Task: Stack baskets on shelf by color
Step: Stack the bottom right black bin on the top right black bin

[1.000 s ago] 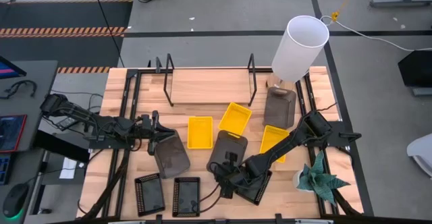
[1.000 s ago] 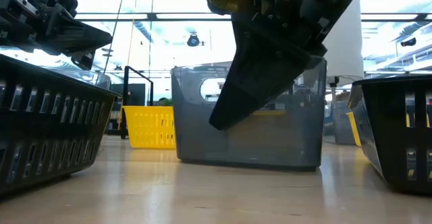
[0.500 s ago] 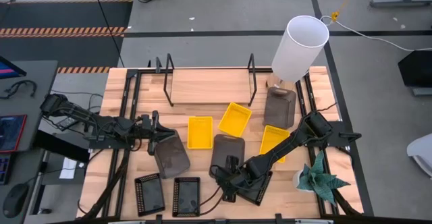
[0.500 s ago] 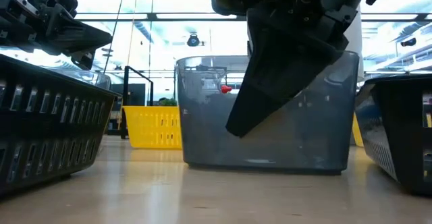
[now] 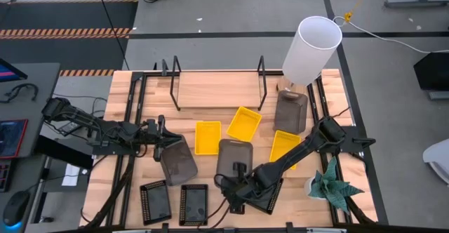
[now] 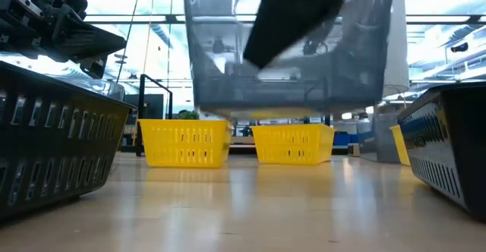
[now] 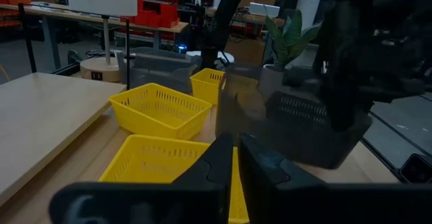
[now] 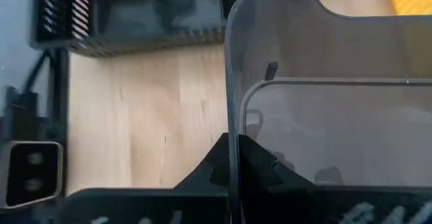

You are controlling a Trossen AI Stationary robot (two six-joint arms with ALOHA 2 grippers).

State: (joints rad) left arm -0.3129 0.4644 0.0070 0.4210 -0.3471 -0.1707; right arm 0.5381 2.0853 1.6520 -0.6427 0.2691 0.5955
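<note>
My right gripper (image 5: 238, 171) (image 8: 233, 160) is shut on a grey basket (image 5: 235, 154) (image 6: 288, 55) and holds it above the middle of the table. Its dark finger (image 6: 292, 17) shows in front of the basket wall. My left gripper (image 5: 163, 138) (image 7: 235, 173) waits shut at the left with nothing seen between its fingers. Another grey basket (image 5: 178, 161) rests on the table just on its near side. The shelf (image 5: 217, 89), a bare wooden board between black wire uprights, stands at the far edge. My right gripper pinches the rim of the basket's near short wall (image 8: 233, 126), one finger inside the basket and one outside. The fingers slant down from the near right. The basket is lifted clear of the table, its open side up and slightly tilted.
Two yellow baskets (image 5: 208, 137) (image 5: 244, 123) (image 5: 284, 147) lie between the held basket and the shelf, and a third lies to the right of the held basket. A third grey basket (image 5: 291, 111) sits at the far right under a white lamp (image 5: 312, 48). Black mesh baskets (image 5: 155, 201) (image 5: 194, 203) (image 5: 270, 194) line the near edge; a plant (image 5: 333, 187) stands near right.
My right gripper has risen with the grey basket. The basket first shifted a little on the table, then came up clear of it. The yellow baskets behind it now show under its base in the low view.
</note>
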